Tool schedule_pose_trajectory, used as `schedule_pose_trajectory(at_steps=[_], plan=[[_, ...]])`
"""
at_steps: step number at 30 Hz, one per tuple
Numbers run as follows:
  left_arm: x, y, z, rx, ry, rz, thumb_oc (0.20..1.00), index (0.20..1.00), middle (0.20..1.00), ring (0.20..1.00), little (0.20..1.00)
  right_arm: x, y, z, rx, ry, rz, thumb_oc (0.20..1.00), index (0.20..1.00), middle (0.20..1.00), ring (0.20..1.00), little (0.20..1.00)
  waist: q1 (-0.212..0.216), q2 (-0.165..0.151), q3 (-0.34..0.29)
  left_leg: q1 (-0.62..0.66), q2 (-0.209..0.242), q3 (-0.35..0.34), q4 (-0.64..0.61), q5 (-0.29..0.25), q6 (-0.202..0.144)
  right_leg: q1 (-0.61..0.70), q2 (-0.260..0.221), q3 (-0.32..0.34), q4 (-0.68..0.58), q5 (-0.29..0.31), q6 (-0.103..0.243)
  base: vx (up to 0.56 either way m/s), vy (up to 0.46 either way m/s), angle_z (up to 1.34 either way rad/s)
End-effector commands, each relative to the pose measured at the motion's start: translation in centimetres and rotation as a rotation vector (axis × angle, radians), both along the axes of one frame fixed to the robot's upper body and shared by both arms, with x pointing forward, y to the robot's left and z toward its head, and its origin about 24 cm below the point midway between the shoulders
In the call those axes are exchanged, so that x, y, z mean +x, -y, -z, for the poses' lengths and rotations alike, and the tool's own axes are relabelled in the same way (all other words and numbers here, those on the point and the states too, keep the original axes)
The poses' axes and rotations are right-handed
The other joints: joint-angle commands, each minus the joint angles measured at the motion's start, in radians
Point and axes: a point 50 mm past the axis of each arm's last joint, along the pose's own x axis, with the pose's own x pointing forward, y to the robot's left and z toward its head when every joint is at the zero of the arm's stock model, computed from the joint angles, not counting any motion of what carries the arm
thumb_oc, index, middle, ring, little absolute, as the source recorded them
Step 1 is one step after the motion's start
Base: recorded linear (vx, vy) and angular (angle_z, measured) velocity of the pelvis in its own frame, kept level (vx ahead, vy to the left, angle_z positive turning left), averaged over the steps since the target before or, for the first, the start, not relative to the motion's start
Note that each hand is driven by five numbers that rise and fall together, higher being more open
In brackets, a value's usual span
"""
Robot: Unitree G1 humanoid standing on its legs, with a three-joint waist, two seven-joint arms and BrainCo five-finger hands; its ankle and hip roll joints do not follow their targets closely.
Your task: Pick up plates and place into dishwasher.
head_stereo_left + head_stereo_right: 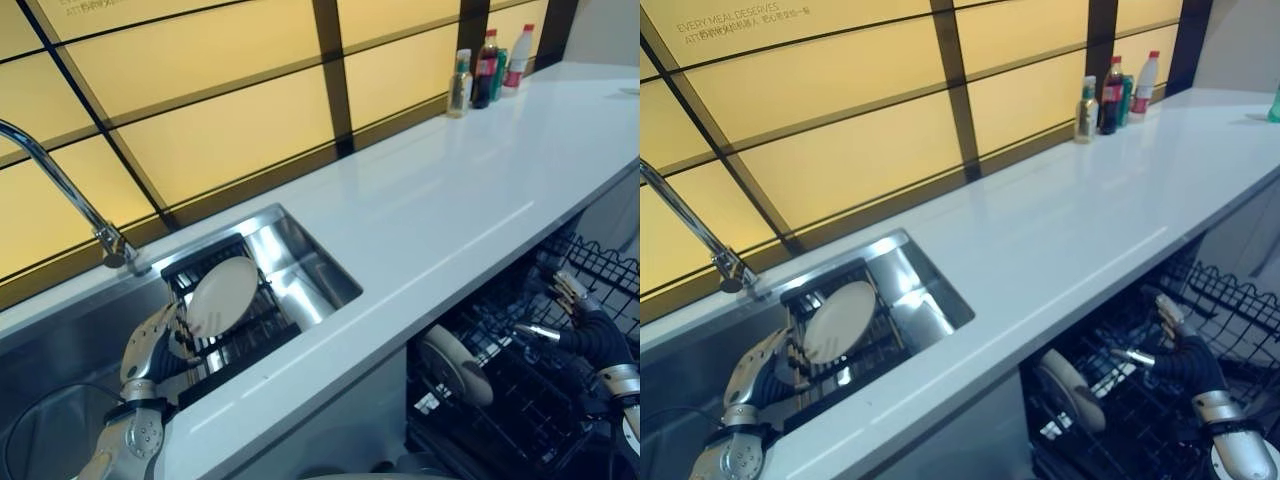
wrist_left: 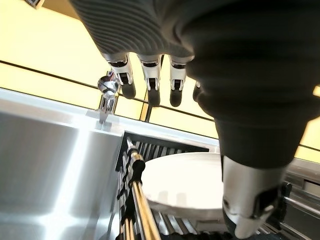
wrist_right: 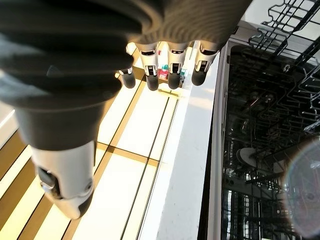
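A cream plate (image 1: 222,295) stands tilted on edge in the black rack (image 1: 245,345) inside the steel sink (image 1: 290,245). My left hand (image 1: 152,348) is just to the left of it, fingers straight and spread beside the plate's lower rim. In the left wrist view the plate (image 2: 185,185) lies past my fingers (image 2: 150,82) and the thumb, not gripped. Another cream plate (image 1: 455,365) stands in the lower dishwasher rack (image 1: 520,400). My right hand (image 1: 590,330) hovers over that rack to the right of the plate, open and holding nothing.
A curved faucet (image 1: 60,190) rises behind the sink. The white counter (image 1: 450,200) runs between sink and dishwasher. Several bottles (image 1: 485,70) stand at its far end. An upper wire rack (image 1: 605,265) juts out by my right hand. A thin black cable curves at the lower left.
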Motion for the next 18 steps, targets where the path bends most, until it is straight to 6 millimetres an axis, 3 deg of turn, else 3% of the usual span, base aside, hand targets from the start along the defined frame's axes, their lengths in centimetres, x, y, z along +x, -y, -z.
schedule_pose_trajectory(at_steps=[1, 13, 18], plan=[[-1.5, -0.7, 1.4, 0.062, -0.067, 0.005, 1.0, 1.0, 1.0, 1.0, 1.0, 0.6, -1.2, -0.7, -0.014, 0.072, -0.073, 1.0, 1.0, 1.0, 1.0, 1.0, 0.017, -0.066, -0.063, -0.18, -0.05, 0.018, 0.106, 0.054, -0.009, 0.077, -0.035, 0.004, -0.254, 0.161, 0.15, 0.05, 0.008, 0.01], [-1.8, 0.1, 2.0, -0.101, -0.098, -0.009, 1.0, 1.0, 1.0, 1.0, 1.0, 0.2, -1.9, -0.2, 0.011, 0.072, -0.084, 1.0, 1.0, 1.0, 1.0, 1.0, 0.021, -0.07, -0.071, -0.167, -0.054, 0.004, 0.098, 0.041, 0.002, 0.072, -0.033, 0.001, -0.241, 0.152, 0.152, -0.04, -0.003, 0.0], [-0.7, -1.0, -0.2, -0.105, 0.017, -0.089, 1.0, 1.0, 1.0, 1.0, 1.0, 1.1, -2.9, -0.7, 0.032, 0.135, -0.096, 1.0, 1.0, 1.0, 1.0, 1.0, 0.036, -0.063, -0.105, -0.149, -0.049, -0.018, 0.033, 0.05, 0.012, 0.074, -0.017, -0.012, -0.258, 0.138, 0.143, -0.18, -0.012, -0.01]])
